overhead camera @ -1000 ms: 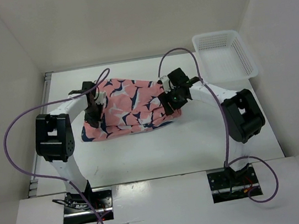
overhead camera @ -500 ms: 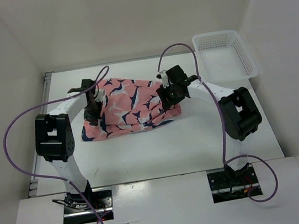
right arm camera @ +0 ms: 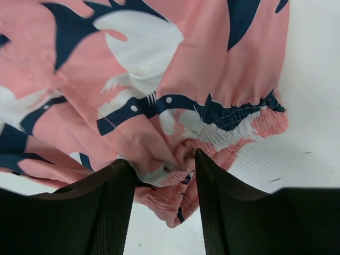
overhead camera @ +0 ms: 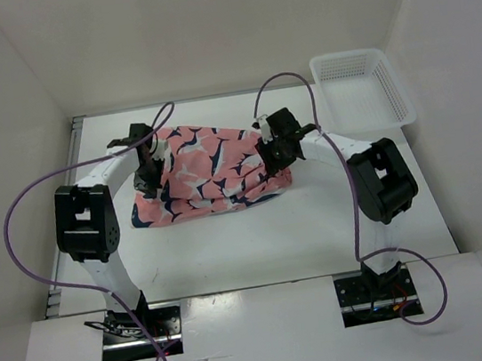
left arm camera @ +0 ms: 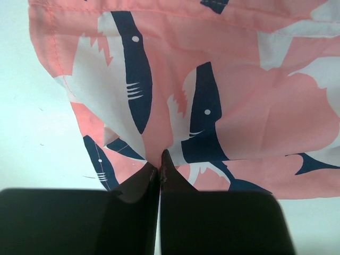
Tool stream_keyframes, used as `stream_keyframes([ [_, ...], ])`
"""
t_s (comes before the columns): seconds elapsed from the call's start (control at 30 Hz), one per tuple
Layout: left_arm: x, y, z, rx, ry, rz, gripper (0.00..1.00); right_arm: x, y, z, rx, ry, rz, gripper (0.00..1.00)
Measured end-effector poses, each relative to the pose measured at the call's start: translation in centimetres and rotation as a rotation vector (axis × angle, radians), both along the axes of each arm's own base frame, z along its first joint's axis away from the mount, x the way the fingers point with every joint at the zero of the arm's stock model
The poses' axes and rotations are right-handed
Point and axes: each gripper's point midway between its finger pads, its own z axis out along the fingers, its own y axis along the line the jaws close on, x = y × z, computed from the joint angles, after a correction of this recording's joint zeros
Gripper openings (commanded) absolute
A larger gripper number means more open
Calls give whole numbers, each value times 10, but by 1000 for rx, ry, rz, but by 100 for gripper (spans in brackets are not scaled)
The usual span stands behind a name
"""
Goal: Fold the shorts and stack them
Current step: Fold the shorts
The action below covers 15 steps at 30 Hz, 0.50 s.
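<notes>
The salmon-pink shorts point(overhead camera: 209, 174) with a navy and white print lie folded in the middle of the table. My left gripper point(overhead camera: 143, 164) is at their left end. In the left wrist view it point(left arm camera: 160, 163) is shut, with its tips pinching the fabric point(left arm camera: 223, 106). My right gripper point(overhead camera: 272, 156) is at the shorts' right end. In the right wrist view it point(right arm camera: 162, 170) stands open, and the bunched elastic waistband point(right arm camera: 234, 114) lies between the two fingers point(right arm camera: 114, 207).
A white mesh basket point(overhead camera: 394, 87) stands at the back right corner of the table. White walls close in the table on the left, back and right. Purple cables arc over both arms.
Both grippers have moved a little toward the back of the table. The shorts' upper layer has shifted with them, while the near edge has stayed put.
</notes>
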Motion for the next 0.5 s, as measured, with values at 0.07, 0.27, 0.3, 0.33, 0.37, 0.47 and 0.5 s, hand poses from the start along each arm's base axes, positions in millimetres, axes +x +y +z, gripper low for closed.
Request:
stream_keyframes([
  [0.07,2,0,3,-1,-5,0,0,-1,-3,-8,-19,9,2,26],
  [0.27,10,2,15,12,-36,5,0,6,-9,-12,-75,-30,0,0],
  [0.3,13,3,20,21,-53,8,0,9,-11,-10,-87,-44,3,0],
  [0.33,16,5,26,30,-73,12,0,12,-12,-8,-98,-58,6,0],
  [0.37,20,7,35,41,-98,17,0,16,-14,-4,-110,-73,11,0],
  [0.47,31,12,68,63,-192,32,0,25,-17,11,-125,-122,36,0],
  [0.5,34,13,81,67,-226,37,0,27,-18,18,-127,-139,45,0],
])
